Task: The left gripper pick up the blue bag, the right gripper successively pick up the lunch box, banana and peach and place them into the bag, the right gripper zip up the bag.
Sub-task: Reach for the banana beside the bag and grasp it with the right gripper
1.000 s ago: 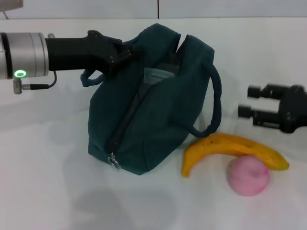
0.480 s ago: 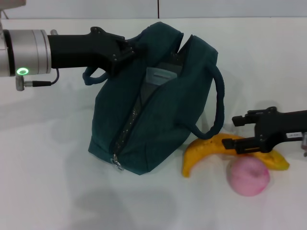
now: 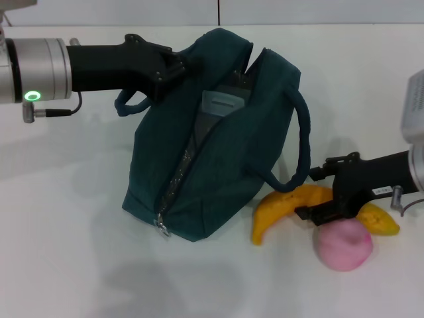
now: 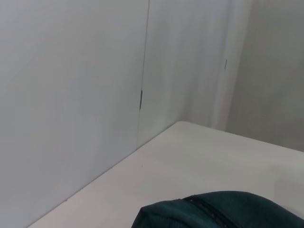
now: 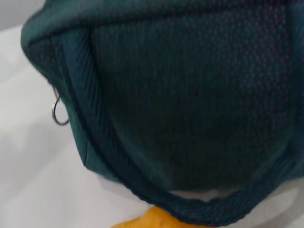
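Your left claw (image 3: pixel 177 68) is clamped on the top edge of the blue bag (image 3: pixel 218 139), holding it upright on the white desk (image 3: pixel 66 252) with the zipper open — the lunch box (image 3: pixel 224 103) shows inside the mouth. Your right claw (image 3: pixel 311 195) sits low at the banana (image 3: pixel 285 209), fingers apart, one above and one below it. The peach (image 3: pixel 342 244) lies just beside the banana, touching it.

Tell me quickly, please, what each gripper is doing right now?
Left gripper: shut on the blue bag, gripping its upper edge.
Right gripper: open, fingers straddling the banana, not yet closed on it.
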